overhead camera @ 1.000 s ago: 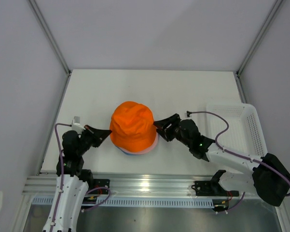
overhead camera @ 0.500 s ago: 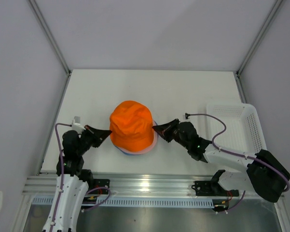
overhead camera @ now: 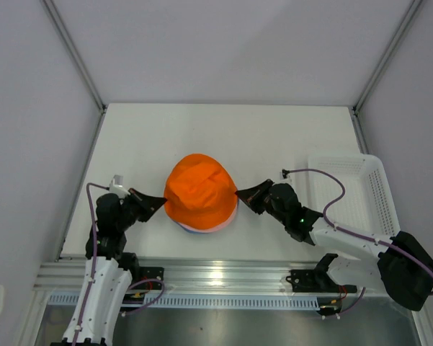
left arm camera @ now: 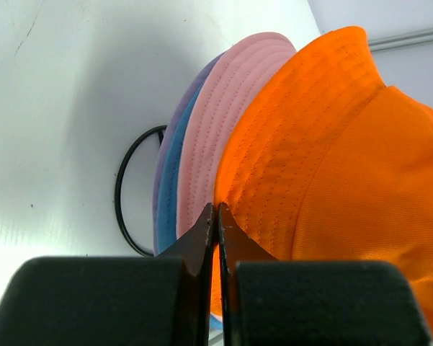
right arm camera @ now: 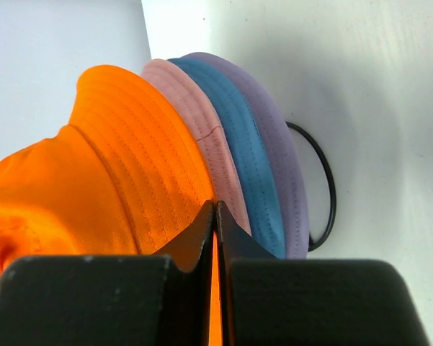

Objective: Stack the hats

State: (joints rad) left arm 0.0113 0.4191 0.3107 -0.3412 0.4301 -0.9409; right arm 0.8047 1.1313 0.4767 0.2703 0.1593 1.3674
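The hats sit in one pile at the table's middle. The bright orange hat (overhead camera: 200, 191) is on top, with only slivers of the others showing under its brim. The left wrist view shows the orange brim (left arm camera: 274, 151) over the pink (left arm camera: 220, 122), blue (left arm camera: 171, 184) and lavender (left arm camera: 174, 122) brims. The right wrist view shows orange (right arm camera: 122, 166), pink (right arm camera: 194, 122), blue (right arm camera: 238, 137) and lavender (right arm camera: 277, 137). My left gripper (overhead camera: 163, 200) (left arm camera: 216, 207) is shut on the orange brim's left edge. My right gripper (overhead camera: 238, 193) (right arm camera: 215, 204) is shut on its right edge, with orange cloth between the jaws.
A black wire ring (left arm camera: 122, 187) (right arm camera: 324, 180) lies on the table under the pile. A white plastic basket (overhead camera: 383, 194) stands at the right, beside my right arm. Grey walls enclose the white table on three sides.
My right gripper went from open to shut at the orange brim, then drew slightly right. The orange hat's crown shifted and changed shape. The left gripper stayed shut, dipping a little.
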